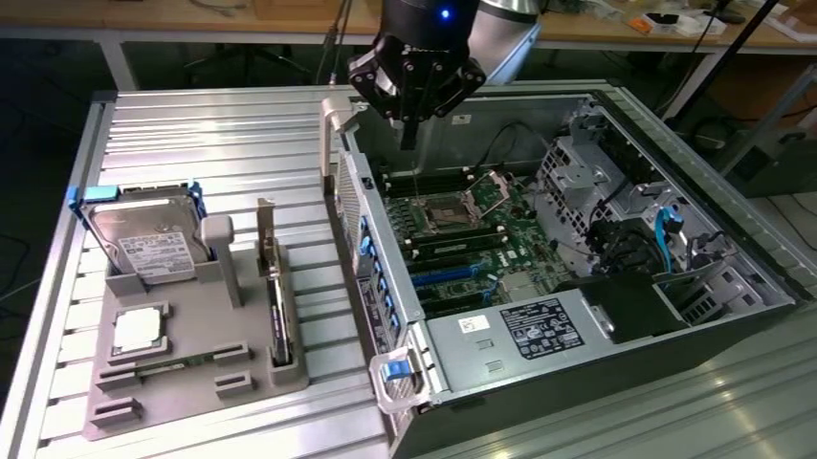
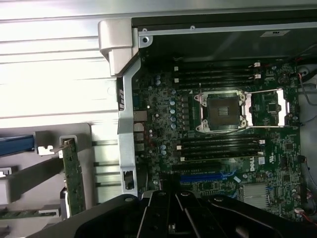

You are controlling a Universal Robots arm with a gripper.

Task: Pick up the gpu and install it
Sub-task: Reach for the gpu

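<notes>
The gpu (image 1: pixel 276 304) stands on edge in a slot of the grey fixture (image 1: pixel 191 382) at the exterior view's left, dark along its top edge, with a tan face at its far end. In the wrist view the gpu (image 2: pixel 74 176) looks like a thin greenish card with a silvery bracket end. My gripper (image 1: pixel 408 139) hangs shut and empty above the far end of the open computer case (image 1: pixel 715 316), well apart from the card. The wrist view has the gripper (image 2: pixel 173 191) above the motherboard (image 2: pixel 163 114), near a blue expansion slot (image 2: pixel 208 176).
The fixture also holds an upright hard drive (image 1: pixel 147 244), a processor (image 1: pixel 138 328) and a flat memory stick (image 1: pixel 166 363). The case's side wall (image 1: pixel 364 239) with blue latches stands between fixture and motherboard. Cables and drive cages (image 1: pixel 638 239) crowd the case's right side.
</notes>
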